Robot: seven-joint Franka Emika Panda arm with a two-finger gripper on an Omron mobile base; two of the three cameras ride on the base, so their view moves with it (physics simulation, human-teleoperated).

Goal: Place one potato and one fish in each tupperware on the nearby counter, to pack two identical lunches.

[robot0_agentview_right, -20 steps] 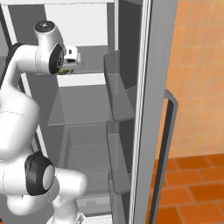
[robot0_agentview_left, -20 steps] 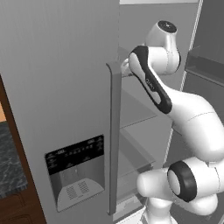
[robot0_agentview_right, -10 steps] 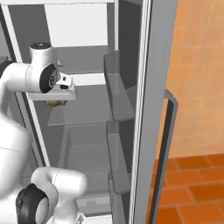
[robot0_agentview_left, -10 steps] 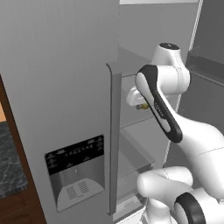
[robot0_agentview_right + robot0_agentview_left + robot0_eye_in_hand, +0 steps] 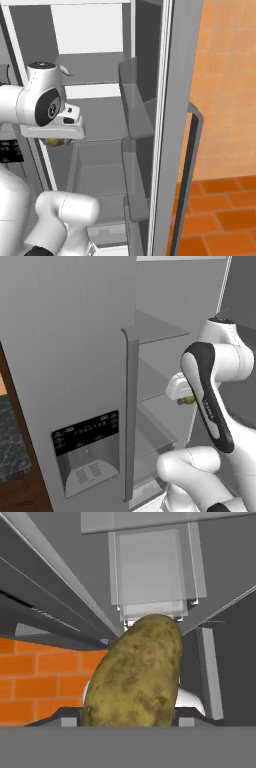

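A golden-brown potato (image 5: 135, 672) stands big in the hand view, and my gripper (image 5: 130, 719) is shut on it. In the left base view the potato (image 5: 188, 401) peeks out below the white hand, in front of the open fridge's middle shelves. The right base view has the same potato (image 5: 56, 142) under the hand, with the gripper (image 5: 57, 141) at mid-shelf height. A strip of the dark marbled counter (image 5: 9, 441) lies at the far left. What looks like the fish shows partly on the upper shelf, behind the arm; the tupperware is out of view.
The fridge's closed left door carries a tall grey handle (image 5: 131, 411) and a dispenser panel (image 5: 87, 448). Its open right door (image 5: 165, 125) with door bins (image 5: 137, 105) stands edge-on close to the arm. An orange tiled wall (image 5: 225, 90) and floor lie beyond.
The hand has come down from the upper shelf level to the middle shelves, carrying the potato, and the arm has folded lower.
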